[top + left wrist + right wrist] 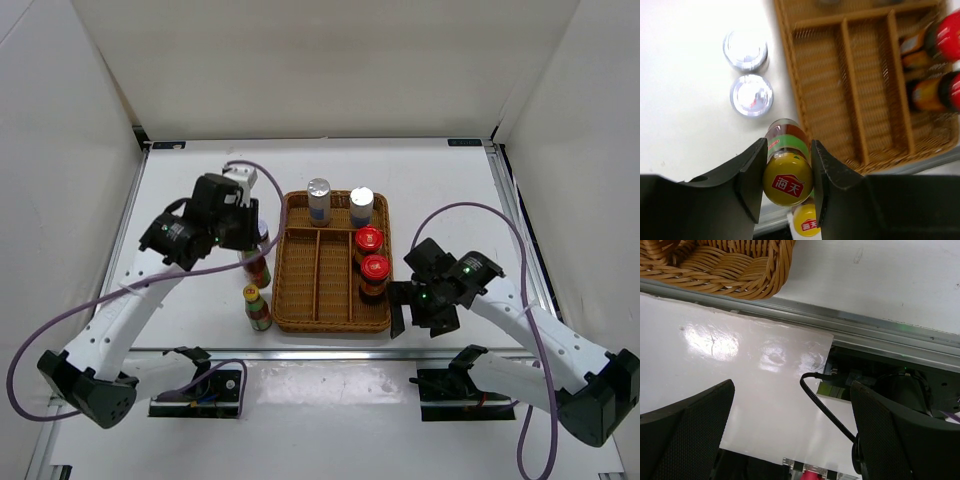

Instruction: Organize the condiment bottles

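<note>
My left gripper (250, 245) is shut on the yellow cap of a slim green bottle (787, 177) just left of the wicker tray (318, 285); I cannot tell if the bottle is off the table. The second yellow-capped bottle (258, 306) stands nearer the front edge. Two grey-lidded jars (745, 48) (751, 95) stand left of the tray, mostly hidden under the arm in the top view. Two silver-capped cylinders (319, 198) (361, 203) stand at the tray's far end. Two red-capped bottles (368, 240) (375, 268) are in its right compartment. My right gripper (420, 310) is open and empty.
The tray's long middle compartments (875, 100) hold nothing. The tray's front right corner (740, 270) lies just ahead of the right gripper, which hangs over the table's front rail (880, 335) and a black cable (825, 405).
</note>
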